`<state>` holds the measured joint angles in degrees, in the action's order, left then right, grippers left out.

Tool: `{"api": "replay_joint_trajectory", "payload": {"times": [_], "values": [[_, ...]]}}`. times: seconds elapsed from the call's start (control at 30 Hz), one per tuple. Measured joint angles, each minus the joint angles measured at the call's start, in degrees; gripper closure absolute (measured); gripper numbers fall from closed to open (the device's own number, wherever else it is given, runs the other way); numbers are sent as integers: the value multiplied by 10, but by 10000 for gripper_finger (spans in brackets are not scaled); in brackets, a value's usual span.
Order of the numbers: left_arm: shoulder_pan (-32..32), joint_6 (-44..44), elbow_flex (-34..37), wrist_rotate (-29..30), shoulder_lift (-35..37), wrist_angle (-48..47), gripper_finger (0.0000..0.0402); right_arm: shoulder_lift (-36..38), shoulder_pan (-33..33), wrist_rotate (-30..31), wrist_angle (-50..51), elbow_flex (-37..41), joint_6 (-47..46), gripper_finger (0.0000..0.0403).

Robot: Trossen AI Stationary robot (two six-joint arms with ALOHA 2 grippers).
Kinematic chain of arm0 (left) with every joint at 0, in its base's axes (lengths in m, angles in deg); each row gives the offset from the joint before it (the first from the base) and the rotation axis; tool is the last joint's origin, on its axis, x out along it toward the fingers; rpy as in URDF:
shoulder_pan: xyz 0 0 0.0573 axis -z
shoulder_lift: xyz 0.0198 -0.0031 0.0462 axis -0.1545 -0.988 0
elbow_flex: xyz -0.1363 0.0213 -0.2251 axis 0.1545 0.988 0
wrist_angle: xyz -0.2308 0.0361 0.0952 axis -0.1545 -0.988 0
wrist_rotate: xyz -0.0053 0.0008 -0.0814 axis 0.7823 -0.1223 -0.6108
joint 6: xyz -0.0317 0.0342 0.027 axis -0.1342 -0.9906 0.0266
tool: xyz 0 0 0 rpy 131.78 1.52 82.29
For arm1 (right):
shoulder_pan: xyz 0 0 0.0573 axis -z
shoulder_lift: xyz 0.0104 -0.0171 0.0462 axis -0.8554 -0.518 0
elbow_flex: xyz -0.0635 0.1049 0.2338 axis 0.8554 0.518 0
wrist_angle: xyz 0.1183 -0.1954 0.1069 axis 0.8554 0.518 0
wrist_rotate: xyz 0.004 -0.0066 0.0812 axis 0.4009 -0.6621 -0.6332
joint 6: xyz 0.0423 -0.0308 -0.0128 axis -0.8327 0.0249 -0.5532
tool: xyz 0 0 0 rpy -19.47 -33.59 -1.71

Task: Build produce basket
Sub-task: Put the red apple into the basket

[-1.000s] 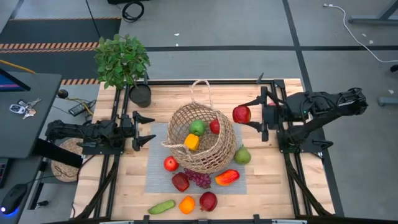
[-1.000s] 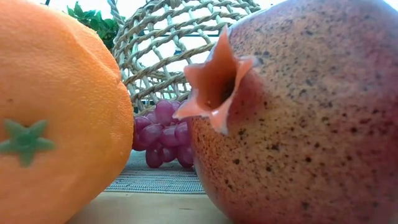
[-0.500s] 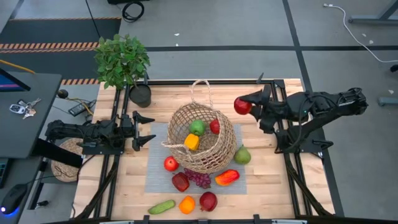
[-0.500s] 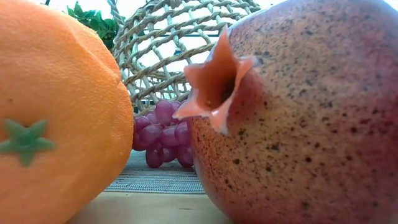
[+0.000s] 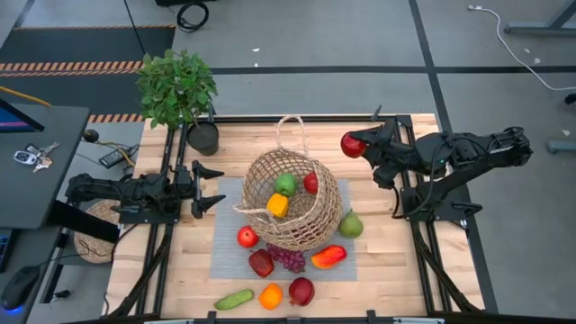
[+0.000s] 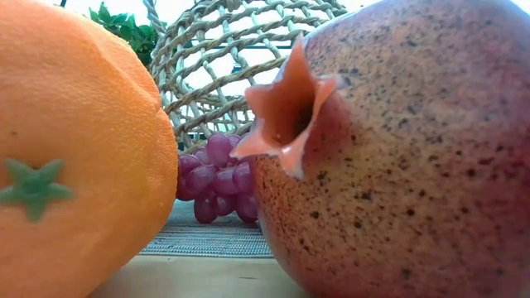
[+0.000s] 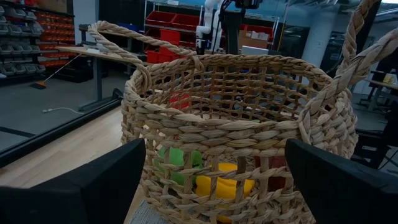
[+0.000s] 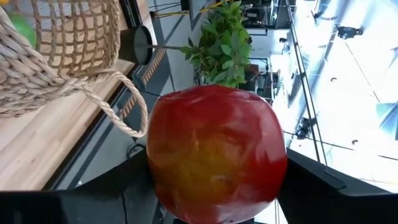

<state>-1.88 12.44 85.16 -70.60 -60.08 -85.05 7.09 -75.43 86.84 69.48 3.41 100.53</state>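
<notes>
Right gripper (image 5: 357, 146): I see it clamped on a red apple (image 5: 352, 144), the fruit filling the space between its two dark fingers in the right wrist view (image 8: 216, 154); it is held above the table's far right part
Basket (image 5: 292, 199): from my right gripper it sits off toward the table's middle and nearer the front, on a grey mat (image 5: 229, 254); its thin looped handle (image 5: 290, 130) reaches toward the far edge, close beside the held apple in the right wrist view
Inside the basket: a green fruit (image 5: 285, 184), a yellow piece (image 5: 278, 205) and a red one (image 5: 310, 183)
Left gripper (image 5: 216, 190): I see its fingers spread wide with nothing between them; the basket stands straight ahead of it, near the fingertips, its wicker wall (image 7: 236, 137) filling the left wrist view
Loose produce: on the front side of the basket, well away from my right gripper, lie a red apple (image 5: 247, 237), a dark red fruit (image 5: 261, 263), purple grapes (image 5: 288, 258), a red-orange pepper (image 5: 328, 256) and a green pear (image 5: 351, 225)
Front edge: a green cucumber (image 5: 234, 299), an orange (image 5: 270, 295) and a pomegranate (image 5: 301, 291), the last two looming close in the low view
Potted plant (image 5: 178, 87): at the far left corner, beyond my left gripper
</notes>
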Motion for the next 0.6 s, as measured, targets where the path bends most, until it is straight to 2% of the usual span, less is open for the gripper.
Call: {"api": "replay_joint_trajectory", "payload": {"times": [0.1, 0.17, 0.23, 0.43, 0.6], "values": [[0, 0, 0, 0, 0, 0, 10, 0, 0, -3, 0, 0, -35, 129], [0, 0, 0, 0, 0, 0, 10, 0, 0, -8, 0, 0, -96, 129], [0, 0, 0, 0, 0, 0, 10, 0, 0, -17, 0, 0, -196, 129], [0, 0, 0, 0, 0, 0, 10, 0, 0, -40, 0, 0, -574, 129], [0, 0, 0, 0, 0, 0, 10, 0, 0, -85, 0, 0, -805, 129]]}}
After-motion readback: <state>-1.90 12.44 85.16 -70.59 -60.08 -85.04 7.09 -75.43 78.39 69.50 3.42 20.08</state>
